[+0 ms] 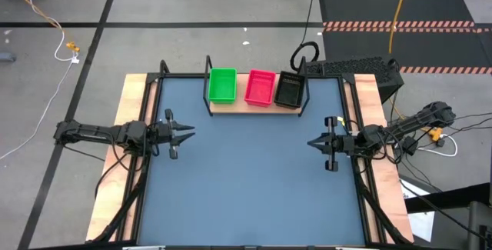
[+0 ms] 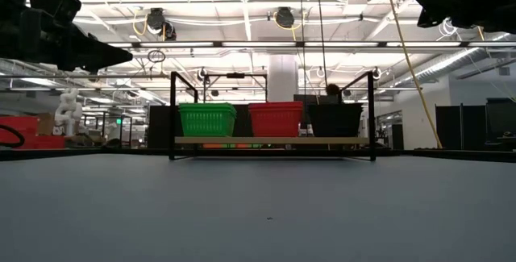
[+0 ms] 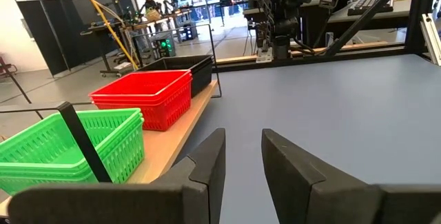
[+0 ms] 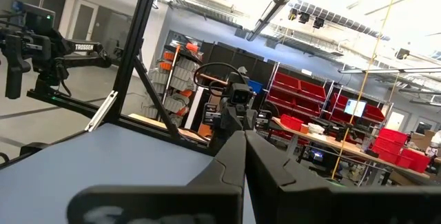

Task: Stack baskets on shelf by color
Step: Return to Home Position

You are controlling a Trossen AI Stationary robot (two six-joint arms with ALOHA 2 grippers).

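Green plastic mesh baskets [image 1: 223, 85], pinkish-red baskets [image 1: 260, 88] and black baskets [image 1: 288, 91] sit stacked on the tan wooden shelf [image 1: 240, 108], well apart from both hands. Left hand [image 1: 187, 132], fingers parted, hovers at the left of the blue-grey desk [image 1: 254, 196]; right hand [image 1: 312, 143], fingers together, at its right.

Green baskets [image 1: 222, 85], pinkish-red baskets [image 1: 260, 87], black baskets [image 1: 288, 91]; shelf [image 1: 240, 106] tan board, black frame; tabletop [image 1: 254, 181] blue-grey.
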